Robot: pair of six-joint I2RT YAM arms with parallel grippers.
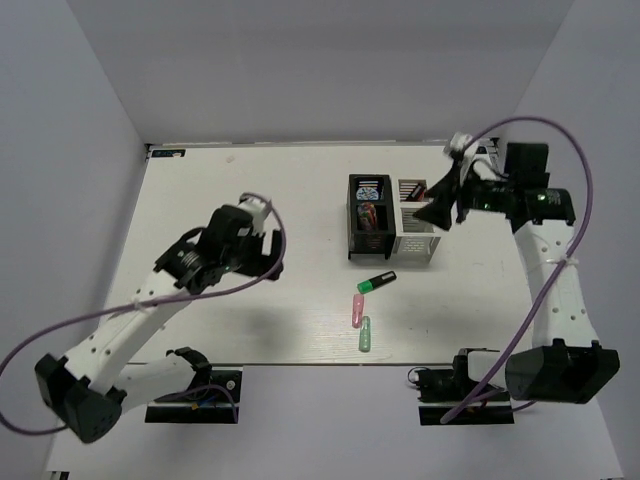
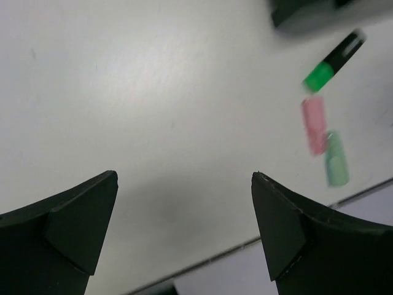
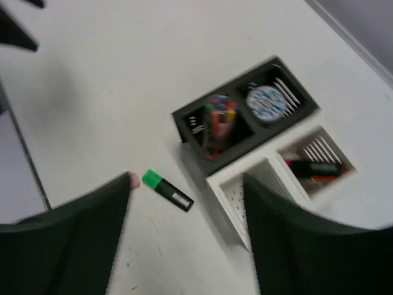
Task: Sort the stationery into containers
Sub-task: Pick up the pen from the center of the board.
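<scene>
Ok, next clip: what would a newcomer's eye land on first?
The black organizer, already holding a tape roll and coloured pens, stands beside the white organizer in the middle of the table. Toward the near edge lie three loose pieces: a green-capped highlighter, a pink capsule and a green capsule.

Seen from above, with twelve o'clock away from the arm bases, two boxes stand touching on the table [image 1: 250,300], right of centre. They are the slatted box [image 1: 352,215] and, at its three o'clock, the mesh box [image 1: 415,246]. The slatted box's far compartment holds the tape roll [image 1: 371,189] and its near compartment holds markers [image 1: 370,217]. A highlighter [image 1: 378,281] lies apart at the boxes' six o'clock. At its seven o'clock lies the first capsule piece [image 1: 357,309], with the second capsule piece [image 1: 366,335] just beside that at five o'clock.
</scene>
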